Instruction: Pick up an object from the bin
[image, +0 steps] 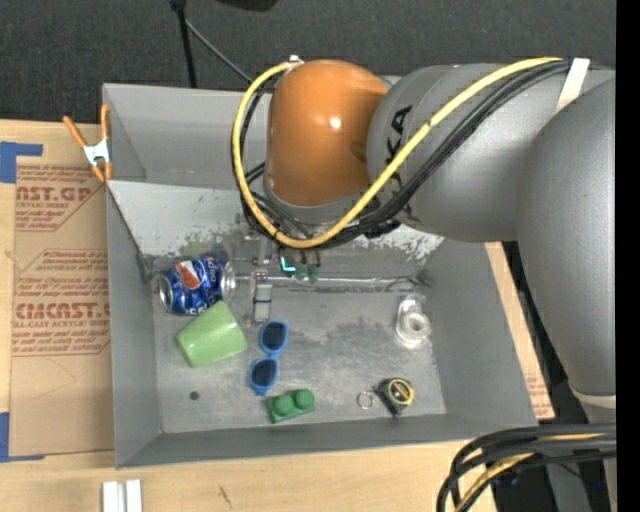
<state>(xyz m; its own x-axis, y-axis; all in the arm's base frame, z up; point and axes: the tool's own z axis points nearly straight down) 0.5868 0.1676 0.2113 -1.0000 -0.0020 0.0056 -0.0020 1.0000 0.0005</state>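
Seven small things lie well spread on the floor of the bin (140, 400), seen from the camera view above. At the left is a crushed blue drinks can (192, 284). Just below it is a pale green cup (212, 335) on its side, with blue sunglasses (267, 355) to the cup's right. A green block (291, 404) lies near the front wall, a small tape measure (398, 394) sits further right with a small metal ring beside it, and a clear roll of tape (411, 323) is off on its own.

The gripper (262, 292) hangs under the arm's orange cover, just beside the can's right end and just above the top lens of the sunglasses. Whether its jaws are apart or together I cannot tell.

The can and the sunglasses look like the nearest candidates. To do it well, centre over one thing only. Come down straight, close across the narrow side, and keep clear of the cup so nothing gets nudged away.
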